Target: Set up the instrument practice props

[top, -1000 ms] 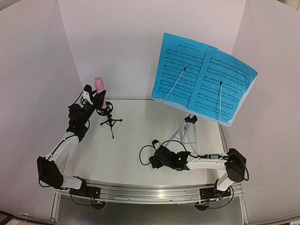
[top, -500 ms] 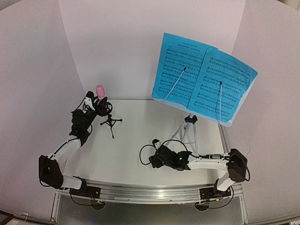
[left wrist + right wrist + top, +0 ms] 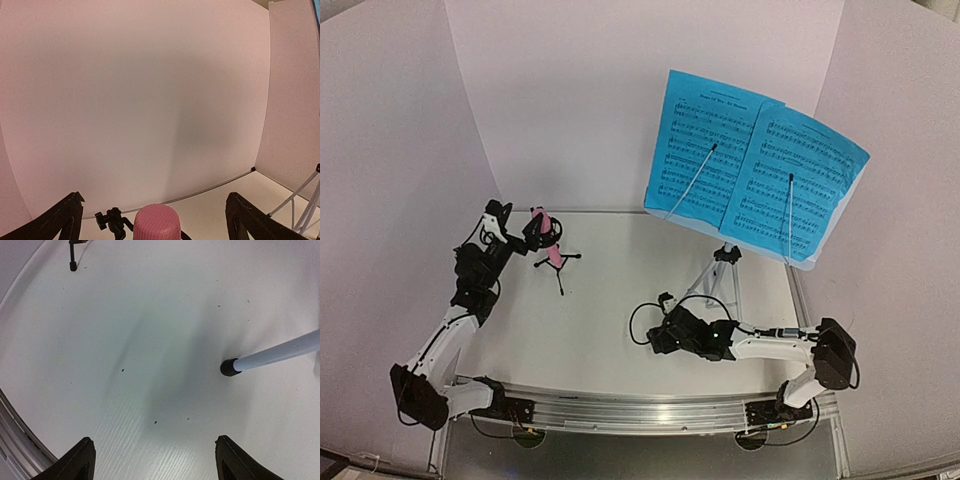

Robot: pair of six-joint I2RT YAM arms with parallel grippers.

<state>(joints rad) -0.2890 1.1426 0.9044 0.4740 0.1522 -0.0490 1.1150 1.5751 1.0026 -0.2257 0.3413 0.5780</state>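
white table (image 3: 620, 285): pink microphone (image 3: 553, 253) tilted on black mount (image 3: 560, 272).

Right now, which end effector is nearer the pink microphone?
Left. The left end effector stands open right at the pink microphone, its fingers either side of the head. The right end effector hangs far off, over the table by the music stand's foot.
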